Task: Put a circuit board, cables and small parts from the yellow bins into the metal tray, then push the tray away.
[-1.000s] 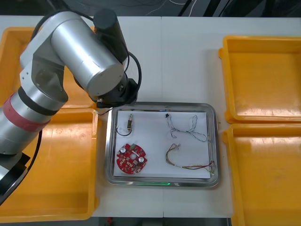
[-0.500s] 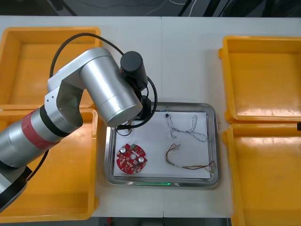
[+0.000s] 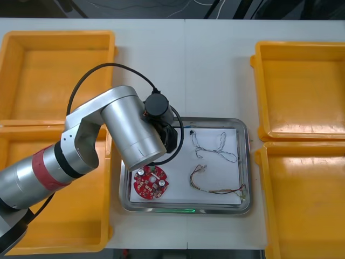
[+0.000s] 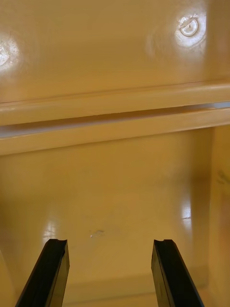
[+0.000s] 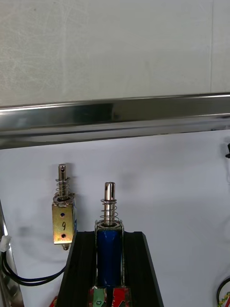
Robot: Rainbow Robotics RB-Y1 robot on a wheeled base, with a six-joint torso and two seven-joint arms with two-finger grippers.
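blue-bodied small metal part (image 5: 109, 249), pinched in our left gripper (image 5: 109, 236), hangs over the far-left corner of the metal tray (image 5: 115, 112), beside a second part (image 5: 63, 218) lying there. we judge the placing step is on: next, lower and let go. the tray holds a red circuit board (image 3: 151, 182) and two cables (image 3: 213, 145). our right gripper (image 4: 108, 249) hangs spread over a yellow bin (image 4: 115, 182).

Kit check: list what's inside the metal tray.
Red circuit board, twisted cable, red-yellow cable, a small metal part; the left pincer holds a blue part. Its arm covers the far-left corner. Right pincer hangs over a bin.
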